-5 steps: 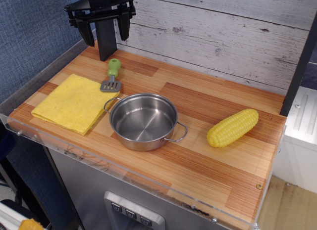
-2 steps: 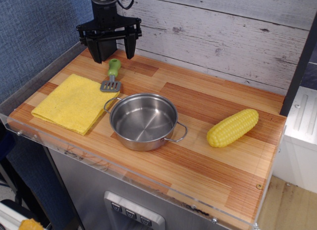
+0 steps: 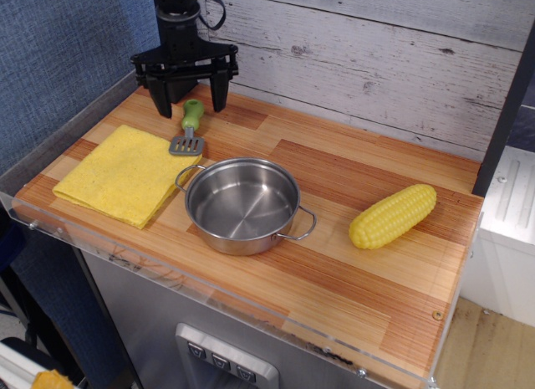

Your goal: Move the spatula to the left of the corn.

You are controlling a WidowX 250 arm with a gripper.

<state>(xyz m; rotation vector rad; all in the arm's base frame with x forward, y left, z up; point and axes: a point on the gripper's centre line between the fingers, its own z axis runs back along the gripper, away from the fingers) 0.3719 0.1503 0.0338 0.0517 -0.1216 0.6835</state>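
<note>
Overhead, I had the black gripper (image 3: 191,100) hanging with its two fingers spread wide apart, one tip on each side of the spatula's handle end, gripping nothing. Whether the tips touched the wood I could not tell. The spatula (image 3: 189,128) lay flat on the counter (image 3: 351,263) at the far left, its rounded light-green plastic handle pointing toward the wall and its slotted grey head toward me, just beside the corner of the yellow cloth (image 3: 125,174). That cloth was a soft, folded square with a nubby weave, lying flat near the left edge. A round stainless steel pot (image 3: 243,205), shiny and shallow with two thin wire loop handles, sat close in front of the spatula head without touching it. The corn (image 3: 393,215), a glossy yellow plastic cob with bumpy kernel rows, lay tilted well off to the right, with the pot between it and the spatula. Striped wood laminate covered the counter, and whitewashed planks (image 3: 376,63) stood behind.
</note>
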